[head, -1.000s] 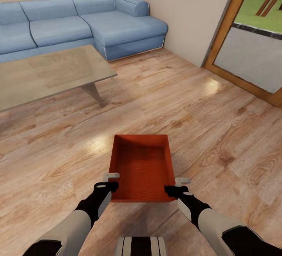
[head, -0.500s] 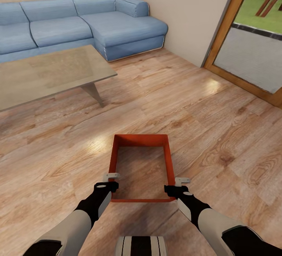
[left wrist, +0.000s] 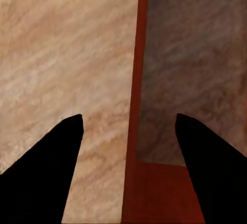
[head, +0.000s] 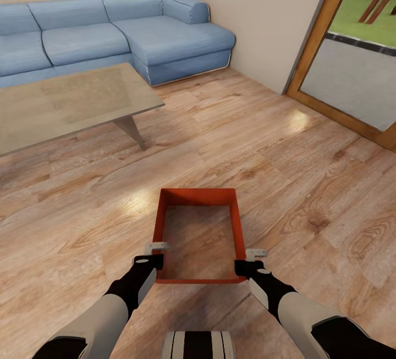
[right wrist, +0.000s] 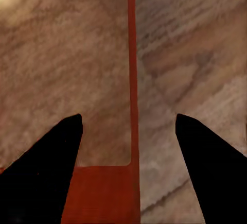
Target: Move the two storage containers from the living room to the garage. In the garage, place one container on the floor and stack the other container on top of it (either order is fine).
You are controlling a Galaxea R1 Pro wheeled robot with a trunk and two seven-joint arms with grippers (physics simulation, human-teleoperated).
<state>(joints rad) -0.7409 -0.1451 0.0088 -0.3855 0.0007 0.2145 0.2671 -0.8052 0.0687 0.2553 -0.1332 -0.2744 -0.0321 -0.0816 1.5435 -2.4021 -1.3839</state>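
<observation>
1. The left gripper (head: 158, 254) hangs over the near-left corner of the storage container (head: 199, 235), at about 7 o'clock from the container's middle in the head view; its jaws are spread, one finger outside the left wall and one over the inside, neither seen pressing on it

2. In the left wrist view the two dark fingers (left wrist: 43, 175) stand wide apart with the thin red wall of the container (left wrist: 138, 105) running between them, clear of both

3. The container sits on the light wood-plank floor (head: 286, 172) of the living room, straight ahead of the robot at 12 o'clock and low in the head view, between the two arms

4. It looks like a red-orange rectangular frame: thin plain walls, no lid, and wood grain showing inside the walls where a bottom would be, though earlier I could see a red bottom there

5. The right gripper (head: 250, 257) hangs over the near-right corner, at about 5 o'clock from the container's middle, also spread open astride the right wall

6. In the right wrist view its fingers (right wrist: 206, 177) are well apart and the red wall (right wrist: 132, 80) passes between them untouched

7. Farther off, a glass coffee table (head: 66, 103) lies at 10 o'clock, a blue sofa (head: 110, 32) behind it at 11, and a wood-framed glass door (head: 352, 73) at 2 o'clock
</observation>
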